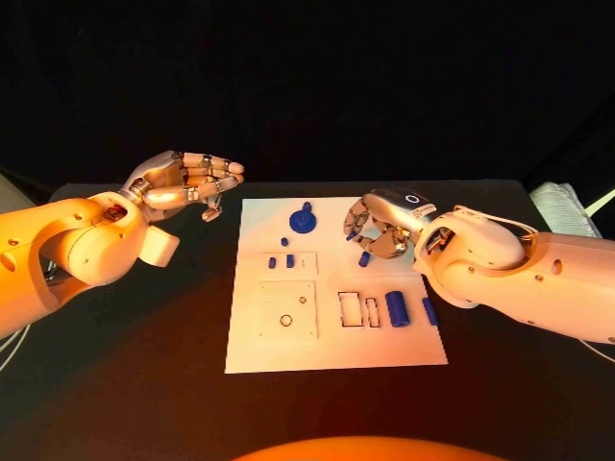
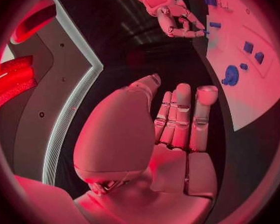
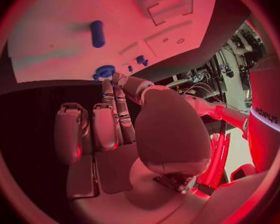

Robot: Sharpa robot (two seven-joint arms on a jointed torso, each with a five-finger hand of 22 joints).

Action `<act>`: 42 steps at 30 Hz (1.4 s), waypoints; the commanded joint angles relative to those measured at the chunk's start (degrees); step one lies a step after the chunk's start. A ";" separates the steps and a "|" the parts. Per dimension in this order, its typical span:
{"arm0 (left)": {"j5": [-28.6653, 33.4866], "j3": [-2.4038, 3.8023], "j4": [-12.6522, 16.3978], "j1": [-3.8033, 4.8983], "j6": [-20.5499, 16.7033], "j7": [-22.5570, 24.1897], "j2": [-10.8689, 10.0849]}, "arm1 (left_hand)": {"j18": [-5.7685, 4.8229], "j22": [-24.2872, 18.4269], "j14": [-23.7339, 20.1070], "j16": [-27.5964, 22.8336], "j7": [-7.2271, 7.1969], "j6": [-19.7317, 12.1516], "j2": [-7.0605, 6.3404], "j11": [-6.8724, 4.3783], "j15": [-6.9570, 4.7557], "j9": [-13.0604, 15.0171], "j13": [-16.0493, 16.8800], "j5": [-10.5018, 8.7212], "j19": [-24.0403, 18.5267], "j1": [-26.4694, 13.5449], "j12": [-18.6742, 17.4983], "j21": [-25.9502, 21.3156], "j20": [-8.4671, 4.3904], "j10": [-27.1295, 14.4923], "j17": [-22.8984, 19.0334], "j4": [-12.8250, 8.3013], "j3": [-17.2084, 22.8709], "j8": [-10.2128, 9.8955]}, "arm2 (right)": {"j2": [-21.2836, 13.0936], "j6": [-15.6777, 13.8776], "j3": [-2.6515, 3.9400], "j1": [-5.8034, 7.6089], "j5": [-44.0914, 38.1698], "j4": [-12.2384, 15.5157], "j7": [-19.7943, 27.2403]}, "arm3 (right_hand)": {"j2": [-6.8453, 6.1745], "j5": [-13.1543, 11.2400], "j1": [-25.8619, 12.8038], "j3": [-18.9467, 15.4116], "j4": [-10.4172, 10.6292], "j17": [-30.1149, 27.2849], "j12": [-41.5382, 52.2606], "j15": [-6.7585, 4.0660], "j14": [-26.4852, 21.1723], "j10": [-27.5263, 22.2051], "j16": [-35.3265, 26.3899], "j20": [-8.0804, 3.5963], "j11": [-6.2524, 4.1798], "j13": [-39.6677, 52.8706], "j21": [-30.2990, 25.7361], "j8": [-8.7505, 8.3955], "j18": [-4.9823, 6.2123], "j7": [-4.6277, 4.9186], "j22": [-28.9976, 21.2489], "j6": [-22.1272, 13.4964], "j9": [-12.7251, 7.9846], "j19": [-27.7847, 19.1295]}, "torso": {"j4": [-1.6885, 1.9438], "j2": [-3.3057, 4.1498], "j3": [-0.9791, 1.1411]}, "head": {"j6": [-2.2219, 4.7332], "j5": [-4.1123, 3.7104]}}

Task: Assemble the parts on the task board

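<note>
The white task board (image 1: 335, 348) lies mid-table. On it are a blue gear (image 1: 304, 221), small blue pegs (image 1: 291, 260) and two blue cylinders (image 1: 398, 308). My right hand (image 1: 377, 226) hangs over the board's far right part with its fingers bent down. A small blue piece (image 1: 364, 258) sits at its fingertips, and whether it is held is unclear. In the right wrist view the right hand (image 3: 115, 129) points toward the gear (image 3: 104, 72). My left hand (image 1: 183, 182) floats left of the board holding nothing. Its fingers (image 2: 180, 114) are stretched out side by side.
A raised square plate (image 1: 287, 309) and rectangular frames (image 1: 352, 307) mark the board's near half. A pale object (image 1: 564, 206) lies at the table's right edge. Bare black table (image 1: 141, 365) surrounds the board.
</note>
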 commanded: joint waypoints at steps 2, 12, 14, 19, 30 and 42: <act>0.39 0.04 0.35 0.00 0.90 0.25 0.29 | -0.29 0.02 -0.01 -0.37 0.03 -0.32 -0.02 -0.06 0.24 -0.08 -0.08 -0.18 0.30 -0.59 0.16 0.21 0.10 -0.35 0.10 -0.15 0.34 0.04 | 1.43 0.52 -0.14 -0.48 0.40 1.28 0.68 | 0.44 0.34 0.01 0.31 -0.10 -0.15 0.15 -0.32 2.41 2.89 0.26 -0.26 -2.63 4.29 0.08 0.18 -0.69 0.13 4.27 0.38 0.10 1.39 | 0.14 -0.11 -0.16 | -0.57 1.16; 0.41 0.03 0.47 0.00 0.81 0.11 0.67 | -0.27 -0.04 -0.03 -0.39 0.05 -0.35 -0.03 -0.03 0.27 -0.08 -0.08 -0.18 0.24 -0.66 0.18 0.14 0.12 -0.41 0.11 -0.18 0.37 0.06 | 5.17 2.64 -0.72 -2.39 0.57 1.72 0.73 | 0.44 0.44 -0.02 0.35 -0.12 -0.27 0.12 -0.31 2.38 2.84 0.19 -0.26 -2.61 4.34 0.02 0.16 -0.67 0.17 4.21 0.33 0.11 1.35 | 0.06 0.00 -0.13 | -1.07 2.71; 0.41 0.03 0.49 0.00 0.79 0.08 0.79 | -0.27 -0.04 -0.03 -0.39 0.05 -0.35 -0.03 -0.03 0.27 -0.08 -0.08 -0.18 0.24 -0.66 0.18 0.14 0.12 -0.41 0.11 -0.18 0.37 0.06 | 5.96 3.44 -0.84 -2.86 0.58 1.39 0.56 | 0.44 0.46 -0.03 0.36 -0.13 -0.26 0.11 -0.30 2.38 2.82 0.20 -0.26 -2.60 4.35 0.01 0.15 -0.67 0.18 4.21 0.32 0.12 1.35 | 0.06 0.00 -0.17 | -1.32 2.99; 0.42 0.03 0.63 0.01 0.82 0.04 1.00 | -0.27 -0.06 -0.03 -0.40 0.06 -0.36 -0.04 -0.02 0.28 -0.08 -0.08 -0.19 0.21 -0.70 0.19 0.11 0.14 -0.43 0.12 -0.19 0.38 0.08 | 7.32 5.63 -1.10 -3.61 0.57 0.48 -0.11 | 0.48 0.55 -0.06 0.41 -0.13 -0.47 0.07 -0.28 2.34 2.76 0.07 -0.25 -2.57 4.40 -0.13 0.12 -0.64 0.21 4.08 0.26 0.13 1.28 | 0.13 0.06 -0.11 | -1.62 3.21; 0.43 0.03 0.44 0.01 0.88 -0.04 1.24 | -0.28 -0.03 -0.04 -0.40 0.06 -0.34 -0.04 -0.02 0.29 -0.07 -0.08 -0.19 0.23 -0.75 0.22 0.15 0.15 -0.45 0.13 -0.20 0.39 0.12 | 8.59 8.50 -1.35 -4.15 0.65 0.46 -0.82 | 0.50 0.57 -0.11 0.43 -0.13 -0.49 0.04 -0.26 2.34 2.70 0.08 -0.24 -2.54 4.44 -0.07 0.09 -0.65 0.26 4.15 0.21 0.13 1.30 | 0.07 0.02 -0.03 | -2.51 3.82; 0.44 0.02 0.33 0.01 1.04 -0.20 1.23 | -0.28 -0.03 -0.04 -0.41 0.06 -0.32 -0.04 -0.01 0.30 -0.07 -0.08 -0.19 0.22 -0.79 0.24 0.15 0.16 -0.45 0.14 -0.21 0.40 0.15 | 8.63 9.75 -1.47 -4.24 -0.97 0.66 -2.14 | 0.52 0.59 -0.15 0.44 -0.13 -0.49 0.01 -0.24 2.33 2.65 0.09 -0.23 -2.51 4.48 -0.03 0.08 -0.66 0.29 4.19 0.17 0.15 1.31 | 0.09 0.05 -0.02 | -3.02 3.88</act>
